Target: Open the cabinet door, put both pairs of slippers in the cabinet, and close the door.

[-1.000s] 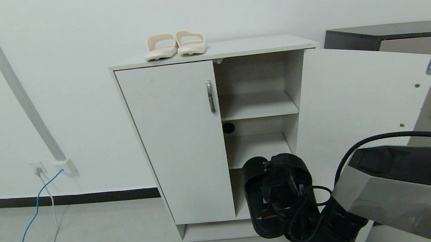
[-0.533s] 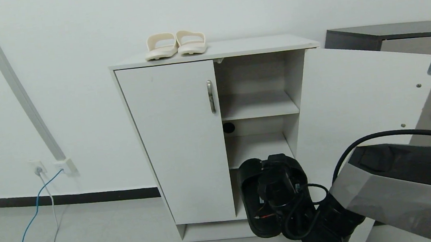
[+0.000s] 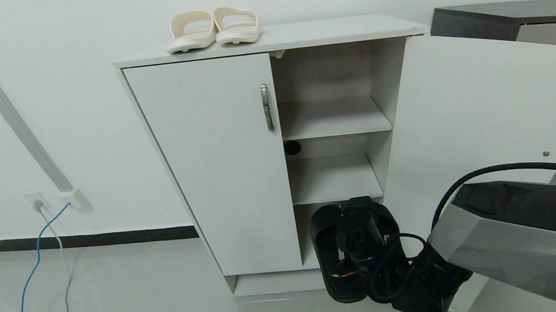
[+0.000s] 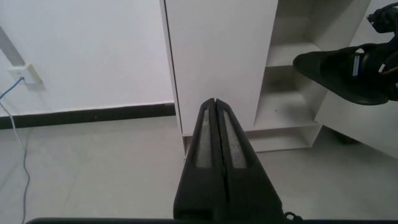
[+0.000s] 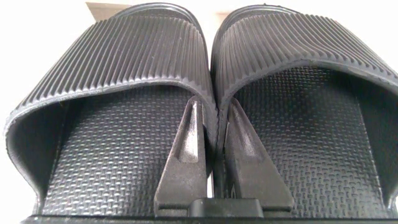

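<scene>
**Black slippers poised at the mouth of the open cabinet**

The right tool (image 3: 364,242) pinches the touching inner walls of the black slippers (image 3: 330,254) between its closed fingers (image 5: 194,134), holding the pair side by side. Their long axis points toes-first at the lowest bay (image 3: 306,238) of the cabinet (image 3: 206,158), just under the middle shelf (image 3: 334,178), beside the open door (image 3: 484,103). The next push looks to be straight forward and inward. The left tool (image 4: 214,106), shut and empty, hangs low facing the closed door (image 4: 217,56), farther from the opening. The cream slippers (image 3: 212,26) sit on the cabinet's top.
</scene>
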### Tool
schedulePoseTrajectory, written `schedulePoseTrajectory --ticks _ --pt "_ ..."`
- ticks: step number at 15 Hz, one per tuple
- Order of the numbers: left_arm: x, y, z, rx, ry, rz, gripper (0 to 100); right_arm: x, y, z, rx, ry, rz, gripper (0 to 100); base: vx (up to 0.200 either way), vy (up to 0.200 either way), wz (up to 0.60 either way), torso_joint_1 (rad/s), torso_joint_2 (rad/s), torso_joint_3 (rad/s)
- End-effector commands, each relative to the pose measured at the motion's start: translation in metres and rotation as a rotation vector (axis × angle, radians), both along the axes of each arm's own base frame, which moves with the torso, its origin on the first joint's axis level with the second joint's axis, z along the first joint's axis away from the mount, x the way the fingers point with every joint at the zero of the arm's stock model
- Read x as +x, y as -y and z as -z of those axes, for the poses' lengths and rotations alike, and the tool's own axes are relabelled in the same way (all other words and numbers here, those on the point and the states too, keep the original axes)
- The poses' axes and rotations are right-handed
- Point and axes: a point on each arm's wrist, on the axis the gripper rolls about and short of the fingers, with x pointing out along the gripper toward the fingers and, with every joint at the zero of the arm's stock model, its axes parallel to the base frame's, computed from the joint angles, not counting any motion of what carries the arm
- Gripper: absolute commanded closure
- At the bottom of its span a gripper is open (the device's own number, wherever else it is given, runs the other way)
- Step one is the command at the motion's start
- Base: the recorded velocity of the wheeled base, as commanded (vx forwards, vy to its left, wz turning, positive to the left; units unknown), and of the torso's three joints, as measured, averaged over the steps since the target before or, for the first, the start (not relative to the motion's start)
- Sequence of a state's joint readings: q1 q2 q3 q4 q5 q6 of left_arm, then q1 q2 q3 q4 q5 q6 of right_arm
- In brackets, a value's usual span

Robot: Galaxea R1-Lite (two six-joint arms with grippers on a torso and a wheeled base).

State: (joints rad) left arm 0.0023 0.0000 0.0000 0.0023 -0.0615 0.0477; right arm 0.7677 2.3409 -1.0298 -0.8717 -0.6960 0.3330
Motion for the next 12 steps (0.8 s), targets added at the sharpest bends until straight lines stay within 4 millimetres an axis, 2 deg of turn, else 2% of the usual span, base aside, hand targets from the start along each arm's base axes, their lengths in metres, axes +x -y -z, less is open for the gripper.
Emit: schedulePoseTrajectory --ticks 1,8,12 --pt "0.000 0.000 0.000 0.000 -0.001 -0.001 100 0.001 -0.002 -0.001 0.007 0.010 0.000 100 0.000 0.000 0.00 -0.002 0.00 -0.193" --pt "0.000 0.000 0.000 0.000 -0.001 -0.001 100 0.006 -0.006 0.009 0.027 0.071 -0.001 100 0.000 0.000 0.00 0.002 0.00 -0.174" --pt "0.000 0.000 0.000 -0.003 -0.001 -0.001 100 0.004 -0.002 -0.002 0.011 0.223 -0.017 100 0.000 0.000 0.00 0.000 0.00 0.000"
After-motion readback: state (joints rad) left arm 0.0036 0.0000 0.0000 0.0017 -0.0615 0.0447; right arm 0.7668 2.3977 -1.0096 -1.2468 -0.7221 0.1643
